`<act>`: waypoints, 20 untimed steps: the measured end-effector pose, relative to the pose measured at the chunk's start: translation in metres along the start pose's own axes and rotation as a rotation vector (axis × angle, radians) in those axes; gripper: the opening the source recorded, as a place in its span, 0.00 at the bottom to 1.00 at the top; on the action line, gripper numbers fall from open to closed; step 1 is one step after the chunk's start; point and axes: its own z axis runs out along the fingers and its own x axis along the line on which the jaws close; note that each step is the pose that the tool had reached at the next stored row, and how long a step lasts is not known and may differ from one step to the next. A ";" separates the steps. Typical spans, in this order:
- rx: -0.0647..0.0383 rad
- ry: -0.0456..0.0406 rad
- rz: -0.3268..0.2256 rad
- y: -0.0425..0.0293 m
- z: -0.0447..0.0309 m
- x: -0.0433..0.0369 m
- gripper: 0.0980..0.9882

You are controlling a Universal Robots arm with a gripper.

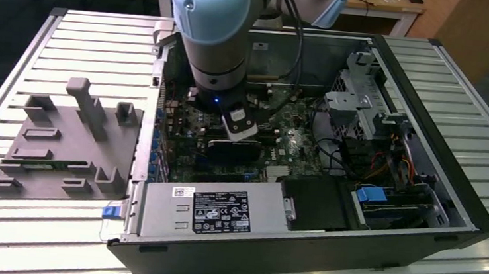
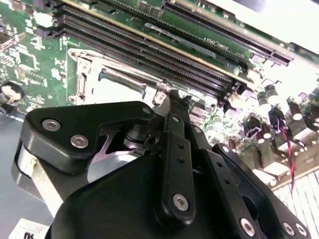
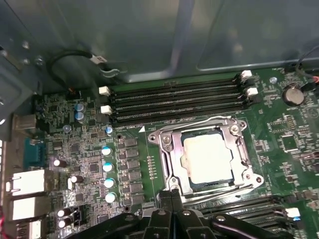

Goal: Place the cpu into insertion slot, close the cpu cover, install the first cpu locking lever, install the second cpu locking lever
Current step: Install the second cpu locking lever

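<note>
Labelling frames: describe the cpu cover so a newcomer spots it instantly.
Inside the open computer case, find the green motherboard. Beside the long black memory slots lies the cpu cover, a silver frame around the pale cpu.

Arm reaches down into open computer case, gripper low over motherboard. Cpu sits in insertion slot, cpu cover down around it. Gripper tips just beside socket edge. Memory slots run alongside socket, between it and case wall. Power supply at case's near end in exterior view. Fixture tray on table, at exterior view's left of case.
</note>
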 end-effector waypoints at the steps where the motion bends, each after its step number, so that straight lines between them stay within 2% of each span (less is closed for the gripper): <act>1: 0.000 0.0000 0.000 0.0006 -0.0018 -0.0001 0.01; 3: 0.000 0.0000 0.000 0.0015 -0.0045 -0.0004 0.01; 6: 0.000 0.0001 0.000 0.0022 -0.0043 -0.0044 0.01; 16: 0.000 0.0012 0.001 0.0059 -0.0015 -0.0316 0.01; 20: 0.000 0.0012 0.001 0.0072 -0.0007 -0.0372 0.01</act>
